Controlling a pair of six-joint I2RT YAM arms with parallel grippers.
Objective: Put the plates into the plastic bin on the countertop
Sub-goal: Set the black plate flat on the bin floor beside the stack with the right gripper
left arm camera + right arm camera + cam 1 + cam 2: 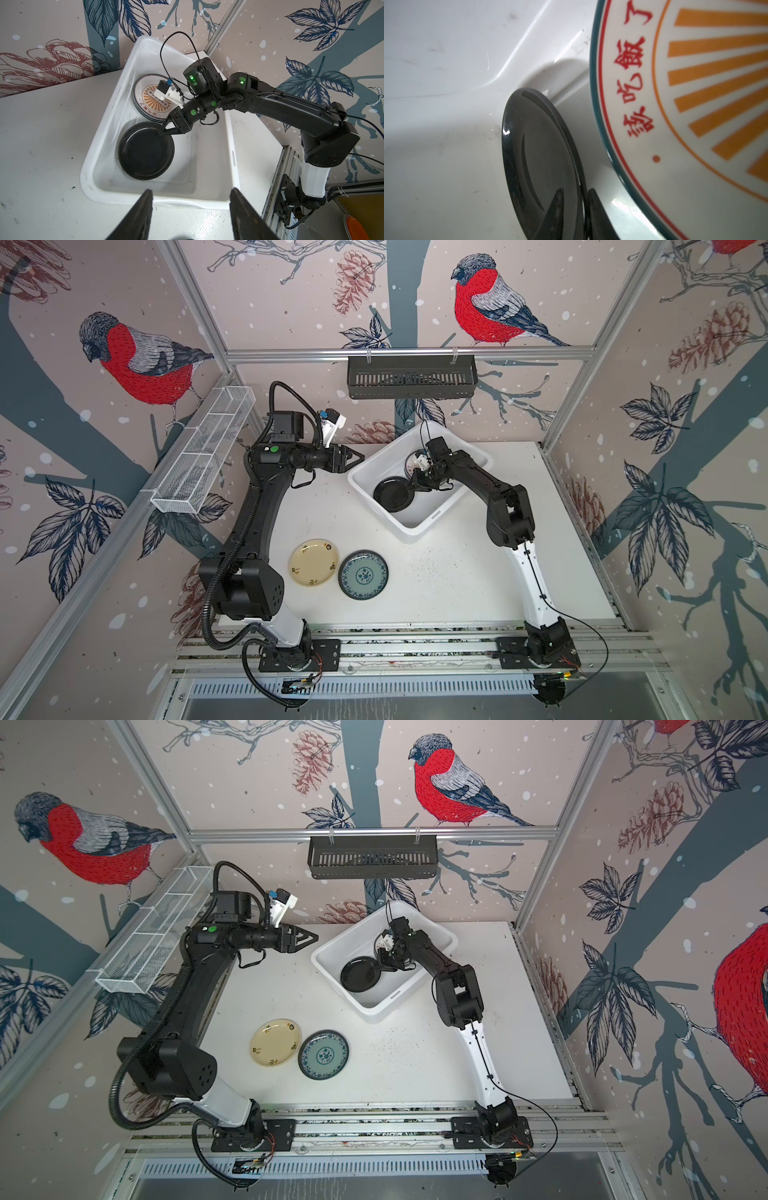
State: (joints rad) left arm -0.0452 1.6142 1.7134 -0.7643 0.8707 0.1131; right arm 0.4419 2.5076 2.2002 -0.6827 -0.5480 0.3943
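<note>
The white plastic bin point(409, 531) point(374, 1013) point(91, 166) stands at the back of the countertop point(457, 572). Inside it a black plate point(392, 494) point(360, 974) point(145, 151) point(542, 155) lies beside a stack topped by the white plate with the orange sunburst point(145, 99) point(695, 83). My right gripper point(413, 485) point(380, 965) point(161, 132) point(576, 190) reaches into the bin. It is slightly open, one finger on each side of the black plate's rim. My left gripper point(361, 456) point(316, 936) point(191, 190) hovers open and empty just outside the bin. A cream-yellow plate point(313, 563) point(275, 1043) and a teal plate point(363, 574) point(323, 1056) lie side by side at the front.
A black slotted rack point(411, 377) hangs on the back wall above the bin. A white wire-mesh basket point(203, 452) is fixed along the left wall. Both arm bases sit on the aluminium rail point(415, 645) at the table's front edge.
</note>
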